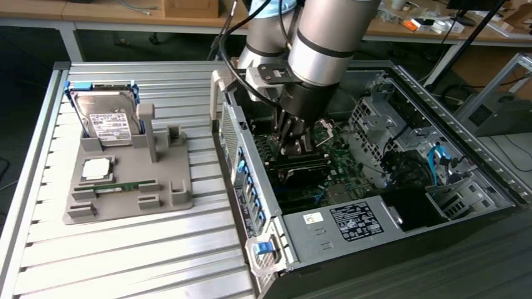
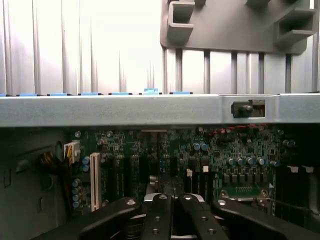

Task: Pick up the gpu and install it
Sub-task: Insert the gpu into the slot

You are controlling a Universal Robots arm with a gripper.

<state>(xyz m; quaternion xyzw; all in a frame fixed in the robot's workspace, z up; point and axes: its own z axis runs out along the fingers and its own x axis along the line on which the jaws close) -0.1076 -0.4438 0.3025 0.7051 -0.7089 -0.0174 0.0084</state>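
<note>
Gpu (image 1: 298, 167), as far as can be told, is the dark flat strip directly under the end effector (image 1: 295, 148), low over the green motherboard (image 1: 332, 156) inside the open computer case (image 1: 349, 224). The end effector's fingers (image 2: 160, 215) are pressed together; whether they pinch the card's edge cannot be told. Around the fingertips, board components stand close, with little free room. Just past them is the case's metal side wall (image 2: 150, 110), its rim level with the end effector. Beyond that wall, well apart, a grey parts tray (image 1: 124, 187) rests on the ribbed metal surface (image 1: 124, 261), with open space around it. The tray holds a memory stick (image 1: 116, 185) and, farthest away, an upright hard drive (image 1: 108, 118).
</note>
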